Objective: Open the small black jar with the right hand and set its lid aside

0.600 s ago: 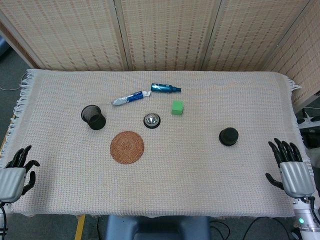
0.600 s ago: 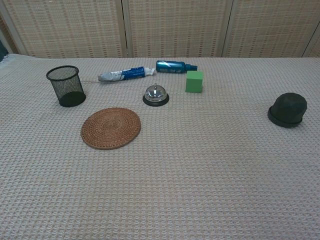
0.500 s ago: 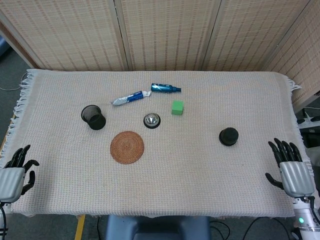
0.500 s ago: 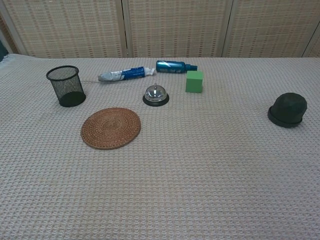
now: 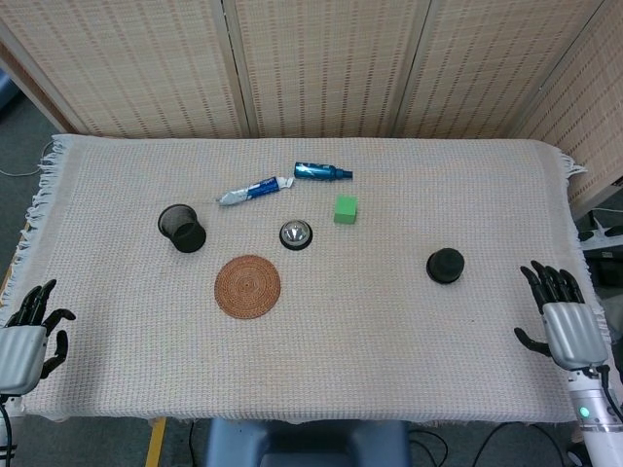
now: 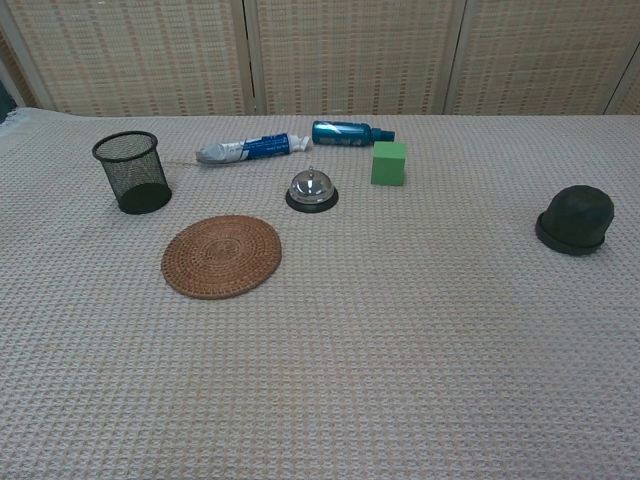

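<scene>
The small black jar [image 5: 446,266] stands with its lid on toward the right of the cloth-covered table; the chest view shows the jar [image 6: 575,219] at the right edge. My right hand [image 5: 563,318] hovers open at the table's front right corner, well to the right of the jar and nearer to me, fingers spread and holding nothing. My left hand [image 5: 27,335] is open at the front left corner, far from the jar. Neither hand appears in the chest view.
A woven round coaster [image 5: 247,286], a desk bell [image 5: 296,233], a green cube [image 5: 345,209], a black mesh cup [image 5: 182,228], a toothpaste tube [image 5: 253,191] and a teal bottle [image 5: 321,172] lie left of the jar. Wicker screens stand behind the table.
My right hand has shifted slightly up in the head view. The left hand stayed about where it was. Nothing on the table has moved.
</scene>
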### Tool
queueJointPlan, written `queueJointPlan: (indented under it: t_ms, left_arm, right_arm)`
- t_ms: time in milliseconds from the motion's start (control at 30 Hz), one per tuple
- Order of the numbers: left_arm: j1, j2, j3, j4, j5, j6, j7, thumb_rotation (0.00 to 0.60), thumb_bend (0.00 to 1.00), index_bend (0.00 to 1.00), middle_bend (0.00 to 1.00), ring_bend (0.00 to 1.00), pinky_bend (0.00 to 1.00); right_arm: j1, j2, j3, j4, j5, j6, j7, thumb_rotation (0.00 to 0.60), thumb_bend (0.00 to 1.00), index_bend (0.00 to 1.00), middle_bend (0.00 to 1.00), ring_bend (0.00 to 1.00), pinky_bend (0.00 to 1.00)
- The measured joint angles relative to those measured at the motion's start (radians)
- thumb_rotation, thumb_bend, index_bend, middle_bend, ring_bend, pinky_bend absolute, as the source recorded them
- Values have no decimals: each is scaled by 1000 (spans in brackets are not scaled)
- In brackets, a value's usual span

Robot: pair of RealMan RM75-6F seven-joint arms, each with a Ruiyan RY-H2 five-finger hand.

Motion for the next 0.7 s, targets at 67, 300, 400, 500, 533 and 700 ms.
queueJointPlan:
  t_ms: [67, 300, 400, 500, 533, 700]
  left_arm:
    - [1, 1, 0, -2, 1, 2, -2, 600, 626, 393, 0, 1, 320]
    - [7, 3, 2, -12, 6, 12, -5, 600, 627, 393, 0, 1, 321]
    - [5, 6, 4, -15, 3, 4, -5, 600, 626, 393, 0, 1, 322]
    - [5, 8, 4, -19, 1, 1, -4, 600, 626, 396, 0, 1, 321]
    - [5, 9, 5, -20, 1, 0, -4, 600, 626, 397, 0, 1, 322]
    - [3, 10, 5, -21, 0, -3, -2, 600, 626, 400, 0, 1, 322]
  right_arm:
    - [21, -2, 8, 21, 18, -48, 33, 600, 146, 0, 0, 0, 0]
    - [121, 1, 37, 55, 83, -237, 96, 600, 145, 0, 0, 0, 0]
    - [171, -2, 56, 69, 124, -309, 107, 600, 146, 0, 0, 0, 0]
    - [211, -16, 76, 93, 176, -366, 110, 600, 145, 0, 0, 0, 0]
    - [225, -21, 82, 102, 197, -390, 111, 600, 145, 0, 0, 0, 0]
    - [281, -40, 99, 131, 270, -501, 122, 600, 145, 0, 0, 0, 4]
